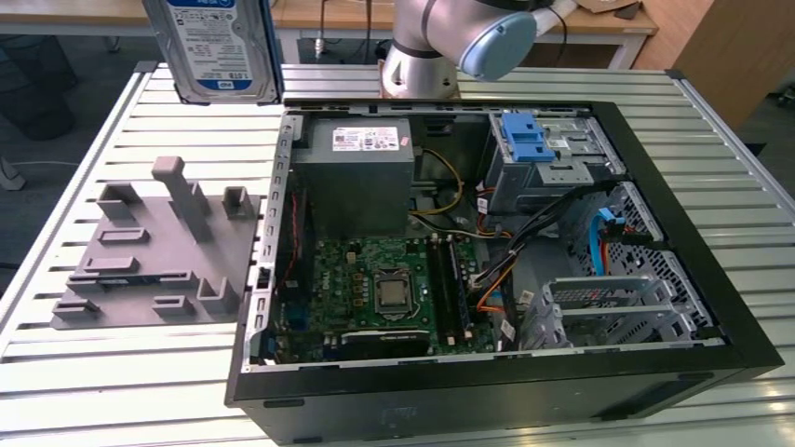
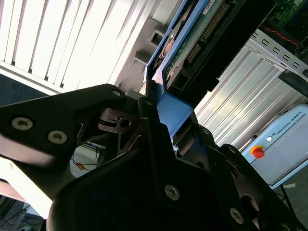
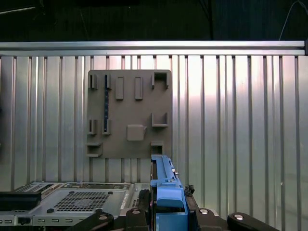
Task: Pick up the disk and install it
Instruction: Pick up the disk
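Flat silver hard drive with blue-and-white label and blue plastic rails [image 1: 223, 47] hangs aloft over the slatted metal table [image 1: 125, 382], outside the open black computer case [image 1: 497, 396]. Black gripper [image 2: 171, 115] pinches its blue rail end. Expect rigid, dense, shock-sensitive; rails look slick. Grip rails only, you stay off the board.

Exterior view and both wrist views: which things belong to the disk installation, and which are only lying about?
Job: flat silver hard disk with blue plastic rails, held in the black gripper; open black computer case.
Lying about: grey plastic fixture plate with pegs; white control pendant with red button.
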`<state>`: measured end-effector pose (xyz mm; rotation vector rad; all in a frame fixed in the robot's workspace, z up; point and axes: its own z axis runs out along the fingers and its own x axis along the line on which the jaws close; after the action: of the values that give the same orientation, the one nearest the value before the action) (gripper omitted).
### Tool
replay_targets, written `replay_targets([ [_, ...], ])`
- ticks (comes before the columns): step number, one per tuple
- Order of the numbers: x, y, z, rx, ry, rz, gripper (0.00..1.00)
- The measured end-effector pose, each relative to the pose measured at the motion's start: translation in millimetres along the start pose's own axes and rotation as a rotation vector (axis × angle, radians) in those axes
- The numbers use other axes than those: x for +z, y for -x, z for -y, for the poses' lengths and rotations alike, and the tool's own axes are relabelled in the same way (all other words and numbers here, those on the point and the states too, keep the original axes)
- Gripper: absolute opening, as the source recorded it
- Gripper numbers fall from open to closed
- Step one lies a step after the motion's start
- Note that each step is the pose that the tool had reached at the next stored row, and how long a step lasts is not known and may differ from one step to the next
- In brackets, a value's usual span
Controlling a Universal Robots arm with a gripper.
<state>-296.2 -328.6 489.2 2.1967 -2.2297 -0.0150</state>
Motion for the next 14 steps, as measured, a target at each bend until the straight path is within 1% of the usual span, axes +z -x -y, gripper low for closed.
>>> replay_targets([
  [14,-0.1,0.1,7.0,0.000,0.0000,0.0000,0.37],
])
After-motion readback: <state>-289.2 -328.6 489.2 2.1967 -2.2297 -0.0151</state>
